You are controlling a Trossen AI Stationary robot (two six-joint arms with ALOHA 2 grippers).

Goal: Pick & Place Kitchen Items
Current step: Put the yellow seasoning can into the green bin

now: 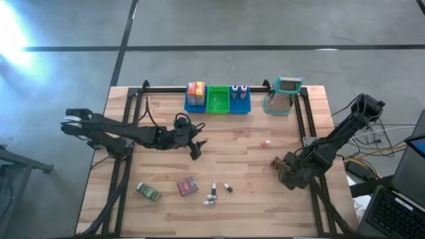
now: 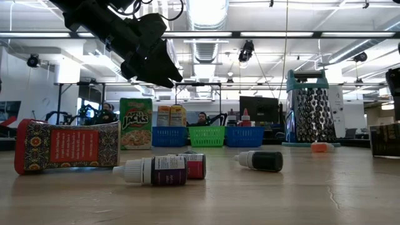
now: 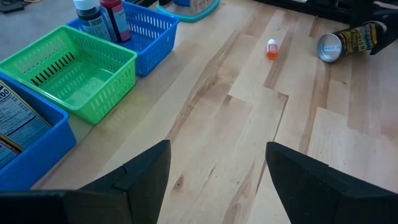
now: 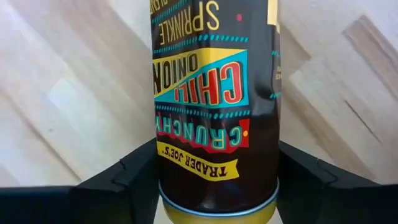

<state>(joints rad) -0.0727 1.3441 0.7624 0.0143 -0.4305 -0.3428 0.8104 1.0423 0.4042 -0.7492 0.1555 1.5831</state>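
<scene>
- The dark cylindrical tin of crunchy chili onion sprinkle lies on its side on the wooden desk, at the right of the high view, between the two fingers of the right gripper.
- In the right wrist view a finger sits at each flank of the tin, apparently touching it; whether they already pinch firmly I cannot tell.
- To do this grasp well, I judge the fingers should squeeze across the tin's middle, since a round tin can roll or slip, and lift only once it is seated.
- The left gripper hovers over the desk's centre, fingers spread and holding nothing.
- Farther up the frame stands the green plastic basket, a likely drop point.
</scene>
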